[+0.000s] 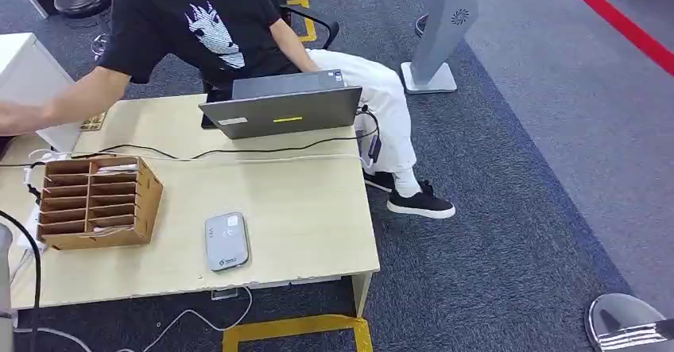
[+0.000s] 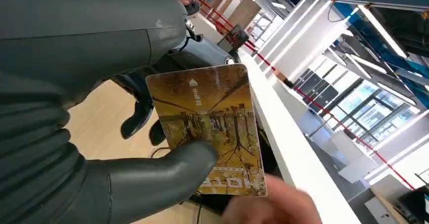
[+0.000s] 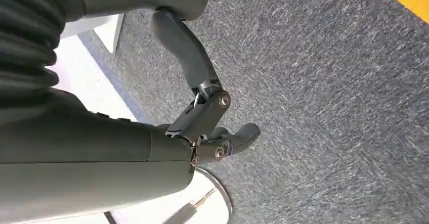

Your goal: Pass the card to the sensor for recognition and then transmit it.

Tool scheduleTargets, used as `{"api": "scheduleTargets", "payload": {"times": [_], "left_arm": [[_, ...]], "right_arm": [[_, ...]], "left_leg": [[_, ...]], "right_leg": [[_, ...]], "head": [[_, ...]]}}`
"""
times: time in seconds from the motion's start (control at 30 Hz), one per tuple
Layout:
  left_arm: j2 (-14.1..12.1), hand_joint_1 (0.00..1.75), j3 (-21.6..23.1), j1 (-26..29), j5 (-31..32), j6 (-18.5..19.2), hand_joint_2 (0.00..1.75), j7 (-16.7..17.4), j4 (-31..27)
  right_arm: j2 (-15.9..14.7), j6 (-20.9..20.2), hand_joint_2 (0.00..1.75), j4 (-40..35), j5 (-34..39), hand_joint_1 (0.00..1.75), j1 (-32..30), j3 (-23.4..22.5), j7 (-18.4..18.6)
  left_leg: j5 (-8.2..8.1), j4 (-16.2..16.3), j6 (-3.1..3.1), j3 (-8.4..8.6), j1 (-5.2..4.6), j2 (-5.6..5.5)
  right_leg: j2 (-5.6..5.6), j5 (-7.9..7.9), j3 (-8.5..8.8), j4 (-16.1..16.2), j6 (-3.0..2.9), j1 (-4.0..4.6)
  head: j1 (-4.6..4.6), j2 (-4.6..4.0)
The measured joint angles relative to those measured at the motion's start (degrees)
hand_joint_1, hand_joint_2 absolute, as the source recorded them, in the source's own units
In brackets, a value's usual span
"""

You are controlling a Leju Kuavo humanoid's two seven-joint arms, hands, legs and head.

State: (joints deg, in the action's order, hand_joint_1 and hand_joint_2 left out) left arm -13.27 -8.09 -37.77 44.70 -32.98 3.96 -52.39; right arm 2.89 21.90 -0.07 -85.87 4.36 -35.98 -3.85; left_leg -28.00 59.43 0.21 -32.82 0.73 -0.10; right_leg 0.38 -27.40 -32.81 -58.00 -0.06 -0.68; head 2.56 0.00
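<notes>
- Left hand (image 2: 101, 148): thumb pressed on the card (image 2: 210, 128) face, darker fingers behind it; the card is pinched and stands clear of the palm.
- A person's fingertip (image 2: 273, 204), blurred, sits at the card's far corner, just beyond the thumb. Whether it touches the card cannot be told.
- Right hand (image 3: 202, 118): hangs over carpet, fingers curled inward, holding nothing.
- Sensor (image 1: 226, 241): a flat grey pad lying on the desk (image 1: 302, 201), below and to the right of the left hand, beside the wooden rack (image 1: 99, 201).
- Laptop (image 1: 290, 110) and the seated person (image 1: 230, 26) lie farther off, past the sensor.
- Step in hand, as judged: the card is secured but not yet presented to the sensor.
- To do it well: keep the pinch firm, lower the card with its face parallel to the pad, centre it above the pad, and avoid the rack and the black cable (image 1: 238, 149).
- Risk: a shallow pinch may let the card rotate or slip.
</notes>
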Motion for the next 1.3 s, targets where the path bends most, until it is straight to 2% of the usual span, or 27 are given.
{"api": "scheduleTargets", "payload": {"times": [0.37, 0.5, 0.63, 0.77, 0.87, 0.93, 1.0, 1.1, 1.2, 1.3], "left_arm": [[-0.4, 1.75, -1.5, 1.0, -1.0, 0.0, 1.75, -0.7, 0.0], [-0.2, 1.75, -1.6, 1.7, -2.3, 0.2, 1.75, -2.9, -0.1], [2.1, 1.75, -0.6, 4.8, -2.8, 1.0, 1.75, -6.8, -4.2], [4.1, 1.75, 1.3, 7.4, -2.3, 0.8, 1.75, -7.0, -7.9], [4.5, 1.75, 2.0, 8.1, -2.4, 0.8, 1.75, -7.0, -9.4], [4.8, 1.75, 2.5, 8.6, -2.6, 1.2, 1.75, -8.3, -10.4], [5.6, 1.75, 3.8, 9.8, -1.9, 1.5, 1.75, -9.8, -12.6], [7.2, 1.75, 8.1, 12.9, 2.6, 1.1, 1.75, -10.2, -16.2], [8.5, 1.75, 12.3, 17.2, 1.7, -1.1, 1.75, -11.4, -20.6], [9.3, 1.75, 15.7, 20.9, 1.5, -1.1, 1.75, -11.6, -26.0]], "right_arm": [[0.1, -0.3, 1.75, 0.0, -0.5, 0.0, 0.2, -0.4, 0.0], [0.1, -0.2, 1.75, 0.0, -1.1, 0.0, 0.2, -0.6, 0.0], [0.1, 0.7, 1.75, 0.0, -1.7, 0.0, 0.0, -1.6, -0.3], [0.1, 0.9, 1.75, 0.0, -1.8, 0.0, -0.5, -2.1, -0.5], [0.1, 0.9, 1.75, 0.0, -1.8, 0.0, -0.8, -2.4, -0.5], [0.1, 0.9, 1.75, 0.0, -1.8, 0.0, -0.8, -2.5, -0.5], [0.1, 0.9, 1.75, 0.0, -1.8, 0.0, -0.9, -2.8, -0.5], [0.4, -1.1, 1.75, 0.0, -1.7, 0.0, -1.5, -3.1, 0.9], [0.6, 1.1, 1.75, 0.0, -1.5, 0.0, -2.0, -3.2, -0.2], [0.7, 1.5, 1.75, 0.1, -1.3, 0.0, -2.0, -3.3, -0.2]], "left_leg": [[0.0, 0.0, 0.0, 0.0, 0.0, -0.01], [0.0, 0.0, 0.0, 0.01, -0.01, -0.01], [0.0, 0.0, 0.0, 0.01, -0.05, -0.03], [-0.02, 0.0, 0.02, -0.02, -0.06, 0.09], [-0.02, 0.0, 0.02, -0.01, -0.05, 0.07], [-0.02, 0.0, 0.02, 0.0, -0.04, 0.07], [-0.02, 0.0, 0.02, 0.0, -0.04, 0.05], [-0.02, 0.0, 0.03, -0.01, -0.08, 0.01], [-0.07, 0.0, 0.08, -0.09, -0.08, 0.16], [-0.12, 0.0, 0.12, -0.07, -0.1, 0.16]], "right_leg": [[-0.01, 0.0, 0.0, 0.0, 0.0, 0.0], [-0.01, 0.0, -0.01, 0.0, 0.0, 0.0], [-0.02, -0.01, -0.04, 0.0, 0.02, -0.01], [0.1, 0.0, -0.05, 0.0, 0.02, -0.02], [0.07, 0.0, -0.07, 0.0, 0.02, -0.02], [0.08, 0.0, -0.08, 0.0, 0.02, -0.02], [0.07, -0.01, -0.08, 0.0, 0.02, -0.02], [0.02, -0.01, -0.04, 0.0, 0.03, -0.04], [0.18, -0.01, -0.13, 0.0, 0.03, -0.04], [0.18, -0.02, -0.13, 0.1, 0.05, -0.05]], "head": [[0.0, 0.0], [0.0, 0.0], [0.02, 0.0], [0.0, 0.0], [0.0, 0.0], [-0.02, 0.0], [-0.02, 0.0], [0.0, 0.0], [0.07, 0.0], [0.04, 0.0]]}}
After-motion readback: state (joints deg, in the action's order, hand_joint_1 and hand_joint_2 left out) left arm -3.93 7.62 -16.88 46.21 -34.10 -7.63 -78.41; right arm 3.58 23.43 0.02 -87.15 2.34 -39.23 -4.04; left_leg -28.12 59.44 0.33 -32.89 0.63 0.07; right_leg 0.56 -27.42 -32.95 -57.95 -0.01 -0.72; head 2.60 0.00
